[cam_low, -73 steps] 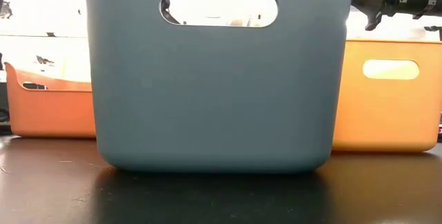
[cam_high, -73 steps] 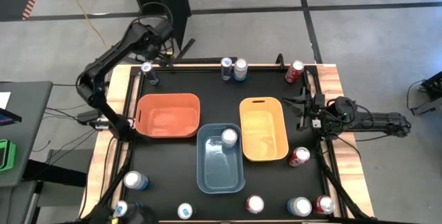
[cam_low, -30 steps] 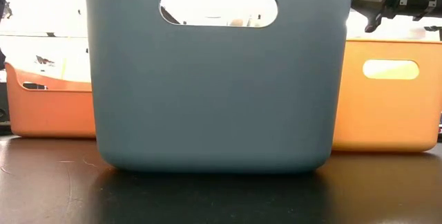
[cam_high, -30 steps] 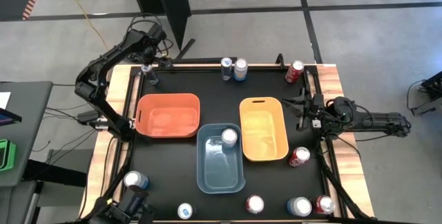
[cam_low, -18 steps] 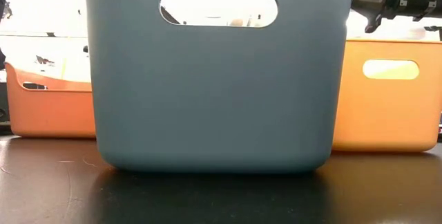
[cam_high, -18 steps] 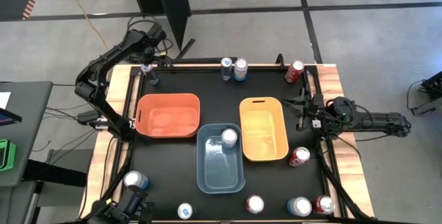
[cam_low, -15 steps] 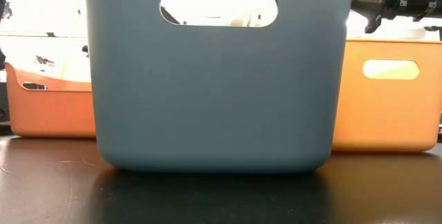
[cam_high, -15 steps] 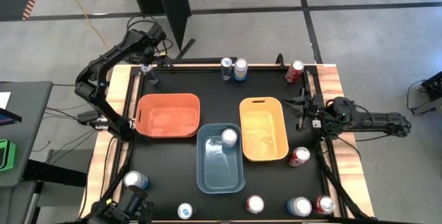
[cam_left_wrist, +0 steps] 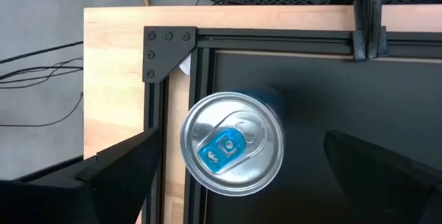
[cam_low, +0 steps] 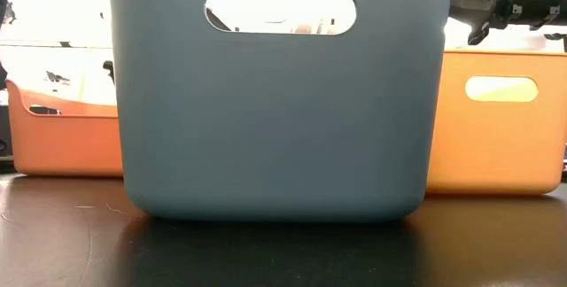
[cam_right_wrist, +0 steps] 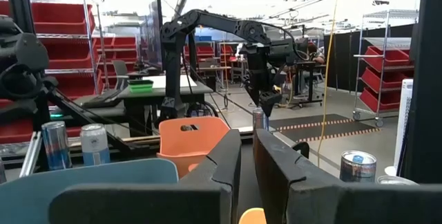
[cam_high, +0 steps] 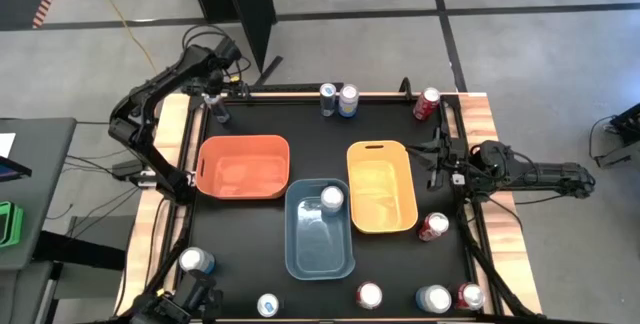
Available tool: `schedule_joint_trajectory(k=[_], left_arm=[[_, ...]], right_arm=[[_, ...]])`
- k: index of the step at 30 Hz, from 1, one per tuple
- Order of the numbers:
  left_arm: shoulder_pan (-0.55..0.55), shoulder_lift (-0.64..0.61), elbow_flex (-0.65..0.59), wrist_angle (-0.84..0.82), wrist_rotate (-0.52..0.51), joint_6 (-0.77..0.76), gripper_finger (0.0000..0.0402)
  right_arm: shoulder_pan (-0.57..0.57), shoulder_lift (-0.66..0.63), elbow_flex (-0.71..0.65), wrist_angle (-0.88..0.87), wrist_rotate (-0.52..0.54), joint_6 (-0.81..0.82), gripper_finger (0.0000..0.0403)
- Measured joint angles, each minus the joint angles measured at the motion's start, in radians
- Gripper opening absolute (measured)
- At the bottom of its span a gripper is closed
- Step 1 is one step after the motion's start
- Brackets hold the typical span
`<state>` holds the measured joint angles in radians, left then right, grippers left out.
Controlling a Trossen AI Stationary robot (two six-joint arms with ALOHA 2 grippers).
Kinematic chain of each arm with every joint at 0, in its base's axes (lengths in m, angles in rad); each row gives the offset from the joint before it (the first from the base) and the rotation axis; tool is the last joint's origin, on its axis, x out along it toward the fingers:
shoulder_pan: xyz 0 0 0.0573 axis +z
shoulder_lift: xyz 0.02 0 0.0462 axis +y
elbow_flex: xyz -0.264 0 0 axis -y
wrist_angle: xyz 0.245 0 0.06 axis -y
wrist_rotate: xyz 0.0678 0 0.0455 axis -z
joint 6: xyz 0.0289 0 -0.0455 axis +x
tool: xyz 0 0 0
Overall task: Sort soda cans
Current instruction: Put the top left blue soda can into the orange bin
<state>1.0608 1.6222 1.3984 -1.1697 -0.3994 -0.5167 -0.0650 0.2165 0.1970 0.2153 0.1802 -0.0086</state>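
Observation:
Several soda cans stand upright on the black table. One with a silver top and blue tab (cam_left_wrist: pixel 232 144) stands in the far left corner (cam_high: pixel 213 101). My left gripper (cam_left_wrist: pixel 235 175) hovers above it, open, pointing down, one finger on each side, not touching. Two cans (cam_high: pixel 338 98) stand at the far edge and a red can (cam_high: pixel 428 102) stands in the far right corner. Another can (cam_high: pixel 331 198) stands inside the blue bin (cam_high: pixel 305 254). My right gripper (cam_high: pixel 433 160) waits at the table's right edge, shut, pointing left.
An orange bin (cam_high: pixel 243 144) sits left of the blue bin, a yellow bin (cam_high: pixel 381 219) to its right. A red can (cam_high: pixel 433 226) stands near the right edge. Several more cans (cam_high: pixel 369 295) line the near edge. In the low view the blue bin (cam_low: pixel 283 119) hides most of the table.
My left gripper has sunk a little toward the can in the far left corner and stays open. The cans and bins stand where they were.

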Motion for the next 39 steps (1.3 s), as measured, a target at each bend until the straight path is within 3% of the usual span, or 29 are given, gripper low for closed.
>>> schedule_joint_trajectory(k=[39], left_arm=[[-0.01, -0.001, -0.063, 0.097, -0.034, -0.023, 0.04]], right_arm=[[0.0, 0.0, 0.0, -0.001, 0.0, 0.0, 0.0062]])
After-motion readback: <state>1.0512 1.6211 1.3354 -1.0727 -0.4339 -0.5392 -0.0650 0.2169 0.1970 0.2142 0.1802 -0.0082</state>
